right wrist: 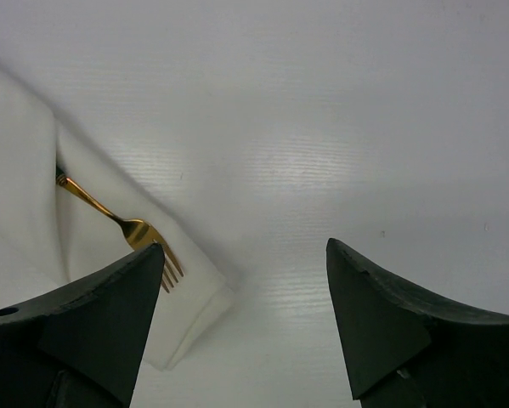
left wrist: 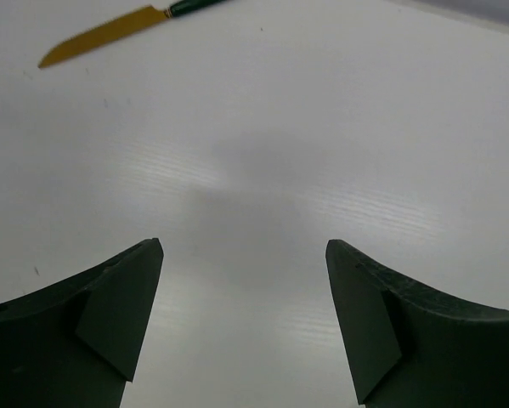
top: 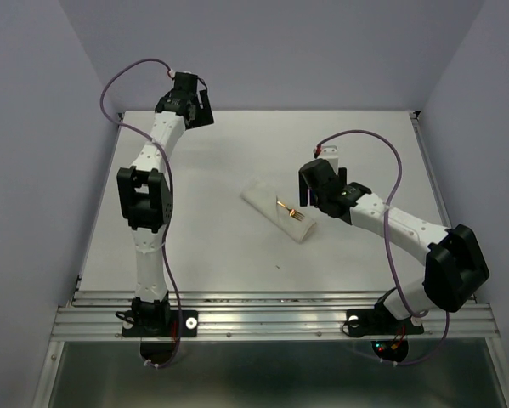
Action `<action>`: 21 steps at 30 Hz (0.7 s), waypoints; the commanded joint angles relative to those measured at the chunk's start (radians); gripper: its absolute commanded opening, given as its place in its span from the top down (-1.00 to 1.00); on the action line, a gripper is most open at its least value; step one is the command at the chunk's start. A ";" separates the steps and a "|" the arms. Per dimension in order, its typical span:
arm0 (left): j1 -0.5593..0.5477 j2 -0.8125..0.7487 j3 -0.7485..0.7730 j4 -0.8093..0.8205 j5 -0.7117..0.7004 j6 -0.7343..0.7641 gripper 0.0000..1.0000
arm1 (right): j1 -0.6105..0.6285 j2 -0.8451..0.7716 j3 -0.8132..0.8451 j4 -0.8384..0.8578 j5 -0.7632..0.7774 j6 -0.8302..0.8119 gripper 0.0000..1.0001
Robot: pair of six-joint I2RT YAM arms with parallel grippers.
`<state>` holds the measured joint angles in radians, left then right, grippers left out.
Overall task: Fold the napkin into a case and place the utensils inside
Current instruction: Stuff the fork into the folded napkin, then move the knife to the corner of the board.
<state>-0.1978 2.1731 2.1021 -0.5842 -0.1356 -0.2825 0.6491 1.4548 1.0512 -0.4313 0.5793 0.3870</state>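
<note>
Napkin case (top: 262, 201), folded white cloth, leaves gold metal fork (right wrist: 128, 226) protruding; right gripper (right wrist: 244, 248), released, could snag it; left gripper (left wrist: 244, 245) likewise released.

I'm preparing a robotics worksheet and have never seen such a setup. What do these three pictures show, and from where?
Two robot arms are bolted to the near edge of a white table. The overhead picture looks down from behind them: the left arm reaches to the far left corner, the right arm towards the middle. The other two pictures come from wrist cameras; the dark shapes at the bottom are each gripper's own fingers. The left gripper is open over bare table, a gold-bladed knife lying beyond it. The right gripper is open by a folded white napkin with a gold fork tucked in, prongs sticking out. Nothing is held.
</note>
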 commanded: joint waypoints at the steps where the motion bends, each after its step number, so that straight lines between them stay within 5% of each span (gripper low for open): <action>1: 0.038 0.125 0.177 -0.031 -0.082 0.118 -0.81 | -0.002 0.006 0.012 0.060 -0.041 0.004 -0.64; 14: 0.219 0.277 0.249 0.279 0.166 0.212 -0.76 | -0.002 0.010 0.010 0.054 -0.191 0.050 -0.65; 21: 0.254 0.326 0.243 0.423 0.149 0.232 -0.76 | -0.002 0.016 0.001 0.039 -0.180 0.067 -0.65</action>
<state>0.0513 2.4973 2.3169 -0.3004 -0.0109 -0.0795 0.6491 1.4670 1.0512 -0.4110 0.4004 0.4313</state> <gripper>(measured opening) 0.880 0.825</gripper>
